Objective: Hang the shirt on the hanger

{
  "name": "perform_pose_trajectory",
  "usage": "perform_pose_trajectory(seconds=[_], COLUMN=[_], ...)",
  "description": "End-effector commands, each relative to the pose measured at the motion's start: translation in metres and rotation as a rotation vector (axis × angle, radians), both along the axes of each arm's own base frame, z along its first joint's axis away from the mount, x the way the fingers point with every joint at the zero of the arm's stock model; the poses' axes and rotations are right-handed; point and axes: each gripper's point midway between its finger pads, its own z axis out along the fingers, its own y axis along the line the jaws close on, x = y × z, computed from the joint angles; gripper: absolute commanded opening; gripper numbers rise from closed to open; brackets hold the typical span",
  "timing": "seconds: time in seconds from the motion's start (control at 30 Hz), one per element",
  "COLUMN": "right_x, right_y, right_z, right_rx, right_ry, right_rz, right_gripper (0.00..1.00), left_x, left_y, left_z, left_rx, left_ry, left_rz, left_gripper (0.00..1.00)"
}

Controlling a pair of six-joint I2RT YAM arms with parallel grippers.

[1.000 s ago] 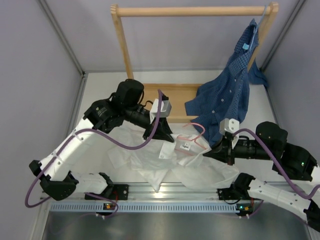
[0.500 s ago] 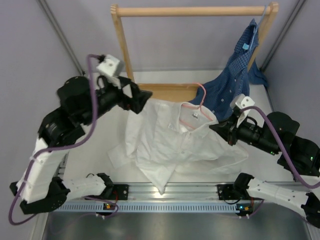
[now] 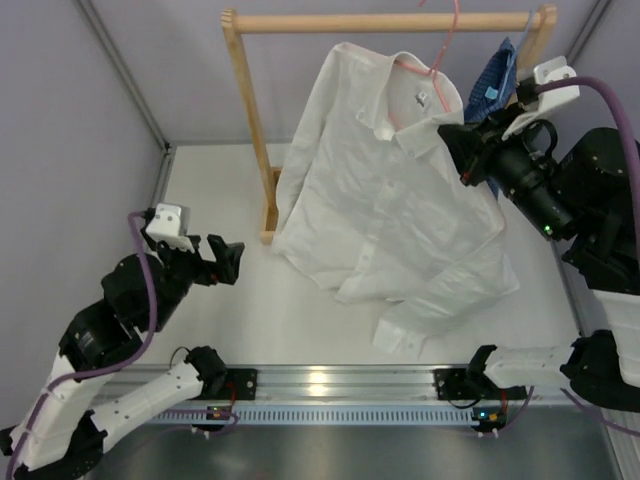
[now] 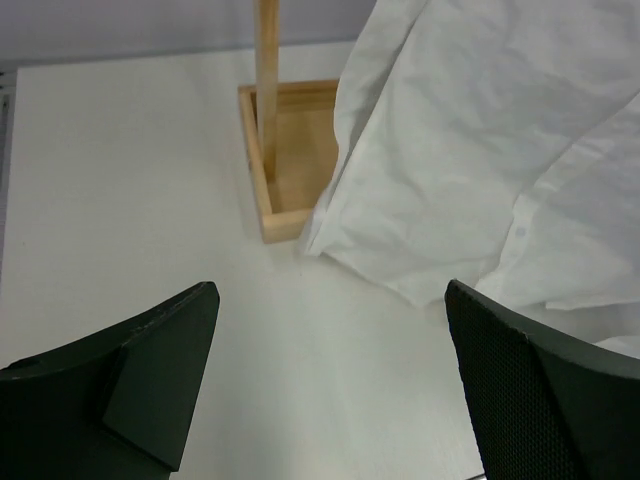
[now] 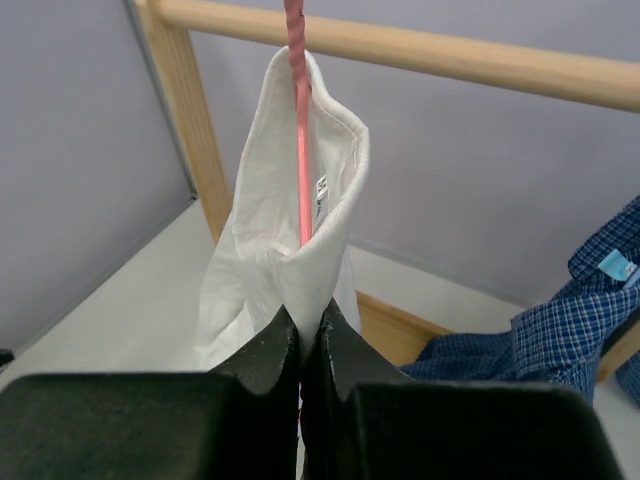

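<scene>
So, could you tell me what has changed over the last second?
The right gripper, shut on the shirt, lifted it and the hanger off the table up to the rail. The left gripper let go of the shirt, opened, and pulled back to the near left. The blue shirt stayed hanging.

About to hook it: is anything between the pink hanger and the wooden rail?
Nothing visible. The right gripper holds the white shirt on its pink hanger up at the wooden rail; the blue checked shirt hangs aside at the rail's end.
</scene>
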Motion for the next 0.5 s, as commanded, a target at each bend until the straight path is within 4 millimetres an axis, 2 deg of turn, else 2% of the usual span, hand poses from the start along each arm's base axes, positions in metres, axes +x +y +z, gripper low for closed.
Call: perform_pose_trajectory(seconds=[0.0,0.03,0.1,0.13,0.17,0.23,0.3,0.4,0.47], right_x=[0.023,0.032,0.046,0.050,0.055,0.065,0.073,0.080,0.093], right_y=[0.002,0.012,0.024,0.027,0.026,0.031,0.038,0.044,0.053], right_z=[-0.001,-0.020,-0.034,-0.035,-0.034,-0.026,-0.022,-0.013,-0.018], right_rx=[0.004,-0.031,0.046,0.076,0.096,0.130,0.153,0.192,0.186], right_ry=[0.009,0.039,0.058,0.055,0.049,0.034,0.042,0.037,0.052], right_rz=[-0.112,-0.115,-0.151,-0.163,-0.196,-0.224,-0.241,-0.248,-0.271], right_gripper=[0.00,0.00,0.00,0.00,0.00,0.00,0.00,0.00,0.00], left_x=[-0.003,-0.002,0.004,0.006,0.009,0.012,0.015,0.021,0.023], left_y=[0.023,0.034,0.047,0.049,0.048,0.043,0.036,0.036,0.031], left_z=[-0.015,-0.027,-0.030,-0.045,-0.047,-0.062,-0.079,-0.095,-0.101], left_rx=[-0.032,-0.031,-0.088,-0.099,-0.136,-0.162,-0.093,-0.023,0.000], left_ry=[-0.028,-0.041,-0.080,-0.076,-0.092,-0.086,-0.043,0.006,0.030], left_rz=[0.098,0.150,0.249,0.274,0.287,0.287,0.256,0.281,0.267], left_gripper=[0.98,0.98,0.98,0.98,0.98,0.98,0.98,0.98,0.98])
